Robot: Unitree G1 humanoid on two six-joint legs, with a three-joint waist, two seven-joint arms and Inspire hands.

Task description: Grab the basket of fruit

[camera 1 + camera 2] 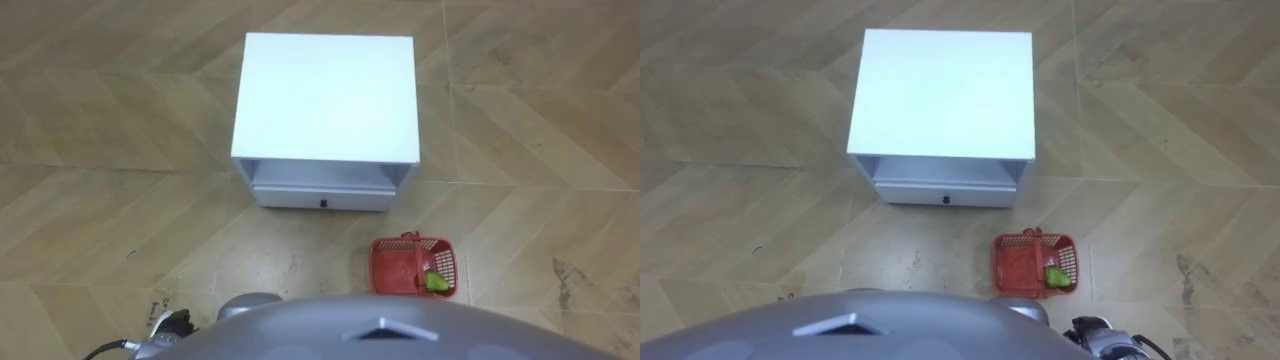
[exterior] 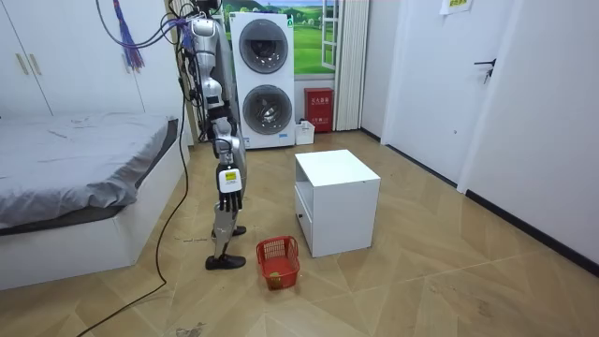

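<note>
Crouch to the basket (image 1: pixel 412 265), lower right on the floor, and hook its handle. The right hand (image 1: pixel 1095 330) is not clenched; I cannot tell whether the left hand (image 1: pixel 168 322) is.

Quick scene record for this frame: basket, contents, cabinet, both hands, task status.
basket: red fruit basket, upright on the floor, near the cabinet's front
contents: one green fruit
cabinet: white cabinet, drawer closed, top bare
right hand: right hand hangs at the robot's side, clear of the basket
left hand: left hand low, clear of the basket
status: not yet picked up
</note>
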